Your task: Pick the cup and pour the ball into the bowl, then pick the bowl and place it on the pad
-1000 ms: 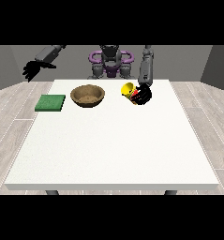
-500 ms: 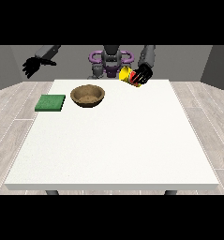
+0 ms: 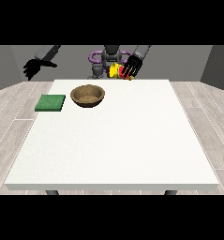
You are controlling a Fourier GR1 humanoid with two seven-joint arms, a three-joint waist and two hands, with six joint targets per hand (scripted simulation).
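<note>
At the view's left, one robot hand (image 3: 33, 68) hangs in the air beyond the tabletop's far left corner, well apart from everything on the tabletop (image 3: 113, 154). It holds nothing; its fingers seem to droop, loosely spread.

Near the far left corner of the tabletop lies the green pad (image 3: 50, 102), flat and bare. Just beside it, further along the far edge, stands the brown bowl (image 3: 88, 95), upright; I can see no ball in it.

Further right, above the far edge near its middle, the robot hand at the view's right (image 3: 132, 67) is wrapped round the yellow cup (image 3: 115, 71), with some red showing between the fingers. The cup is lifted clear of the tabletop and sits higher than the bowl, off to the bowl's right. Whether it is tilted, and whether the ball is inside it, is too small to tell.

The step in hand looks like the carry: the cup is picked up but not yet over the bowl. The next move calls for bringing the cup leftward until its mouth is above the bowl's opening, then tipping it so the ball rolls in rather than onto the tabletop. The bowl and pad come afterwards.
</note>
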